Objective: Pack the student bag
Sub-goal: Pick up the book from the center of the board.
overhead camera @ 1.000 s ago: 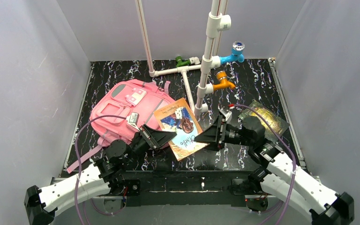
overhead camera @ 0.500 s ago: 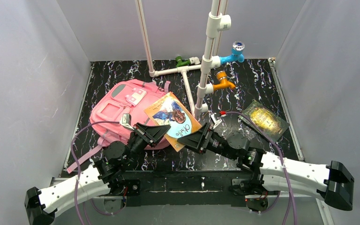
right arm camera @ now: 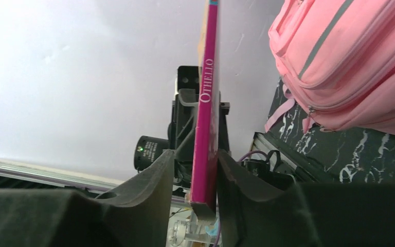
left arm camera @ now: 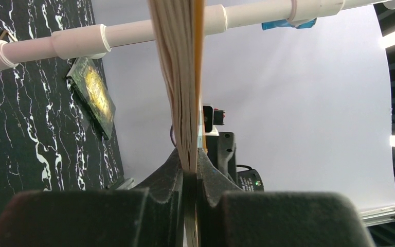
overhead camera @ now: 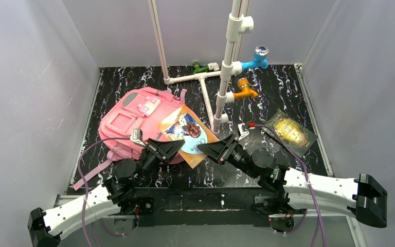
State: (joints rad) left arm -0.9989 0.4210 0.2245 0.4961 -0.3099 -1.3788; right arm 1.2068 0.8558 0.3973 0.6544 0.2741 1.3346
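The pink student bag [overhead camera: 133,121] lies flat at the left of the table and also shows in the right wrist view [right arm camera: 349,62]. A paperback titled Othello [overhead camera: 185,128] is held above the bag's right edge. My left gripper [overhead camera: 177,146] is shut on its page edge [left arm camera: 182,77], the jaws [left arm camera: 189,159] pressed tight on both sides. My right gripper [overhead camera: 208,149] straddles the magenta spine [right arm camera: 208,103]. Its jaws [right arm camera: 195,154] are partly closed: one finger touches the book, and a gap remains on the other side.
A dark green and gold book [overhead camera: 289,130] lies flat at the right. White pipes [overhead camera: 226,67] rise behind the Othello book, with blue [overhead camera: 257,56], orange [overhead camera: 244,90] and green [overhead camera: 200,67] valves. Grey walls enclose the black marbled table [overhead camera: 267,87].
My right arm has swung left to the Othello book and its jaws have narrowed around the spine. My left gripper has moved the book slightly left above the bag's edge.
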